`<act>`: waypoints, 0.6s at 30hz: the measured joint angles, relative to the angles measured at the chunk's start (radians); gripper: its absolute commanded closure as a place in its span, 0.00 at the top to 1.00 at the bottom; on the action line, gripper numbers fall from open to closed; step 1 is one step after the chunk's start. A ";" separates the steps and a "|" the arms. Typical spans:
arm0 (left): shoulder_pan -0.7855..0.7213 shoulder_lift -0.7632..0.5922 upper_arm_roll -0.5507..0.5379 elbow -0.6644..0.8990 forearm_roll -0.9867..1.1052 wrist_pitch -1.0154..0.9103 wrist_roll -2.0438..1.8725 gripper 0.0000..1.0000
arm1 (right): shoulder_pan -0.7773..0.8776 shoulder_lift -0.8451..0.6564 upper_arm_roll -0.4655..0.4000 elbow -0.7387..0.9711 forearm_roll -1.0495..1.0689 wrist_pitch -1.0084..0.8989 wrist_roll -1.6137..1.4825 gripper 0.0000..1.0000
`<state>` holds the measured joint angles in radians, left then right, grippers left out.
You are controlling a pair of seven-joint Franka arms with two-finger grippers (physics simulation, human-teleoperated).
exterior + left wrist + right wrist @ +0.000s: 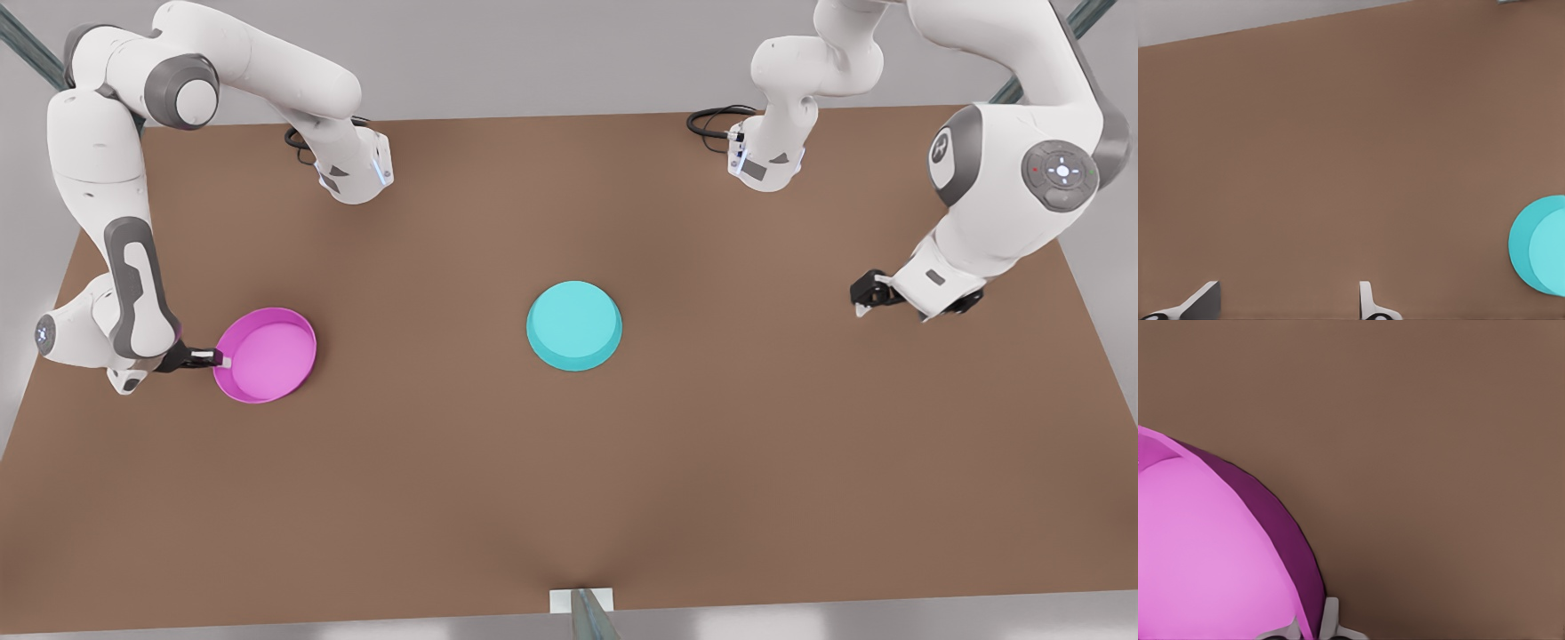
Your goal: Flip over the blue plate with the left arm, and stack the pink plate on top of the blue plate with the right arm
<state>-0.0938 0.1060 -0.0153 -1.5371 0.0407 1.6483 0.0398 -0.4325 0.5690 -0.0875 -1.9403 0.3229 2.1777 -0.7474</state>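
The brown counter [569, 498] is broad. The turquoise blue plate [574, 325] sits at centre, flat base up. At nine o'clock from it, the magenta pink plate [265, 355] lies open side up, the right tool [218, 358] pinching its rim. The left tool [864, 300], fingers spread, waits at three o'clock. Lifting level should keep the rim from slipping.

Right end effector [216, 358] pinched closed, low; left end effector [864, 298] spread, hovering.
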 measured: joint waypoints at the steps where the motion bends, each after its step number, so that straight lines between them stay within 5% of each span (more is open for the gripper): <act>1: -0.001 0.000 0.000 0.001 0.001 -0.003 -0.004 1.00 | 0.000 0.000 0.000 0.000 0.000 -0.003 -0.004 0.21; 13: 0.001 -0.007 -0.001 -0.001 0.004 -0.014 0.004 1.00 | 0.031 -0.039 0.045 0.098 0.006 -0.188 0.003 0.21; 18: 0.002 -0.006 -0.002 -0.001 0.004 -0.017 0.003 1.00 | 0.419 -0.080 0.050 0.156 0.009 -0.203 0.188 0.21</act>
<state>-0.0919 0.0998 -0.0169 -1.5386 0.0443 1.6313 0.0429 -0.0131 0.4893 -0.0376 -1.7844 0.3317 1.9750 -0.5591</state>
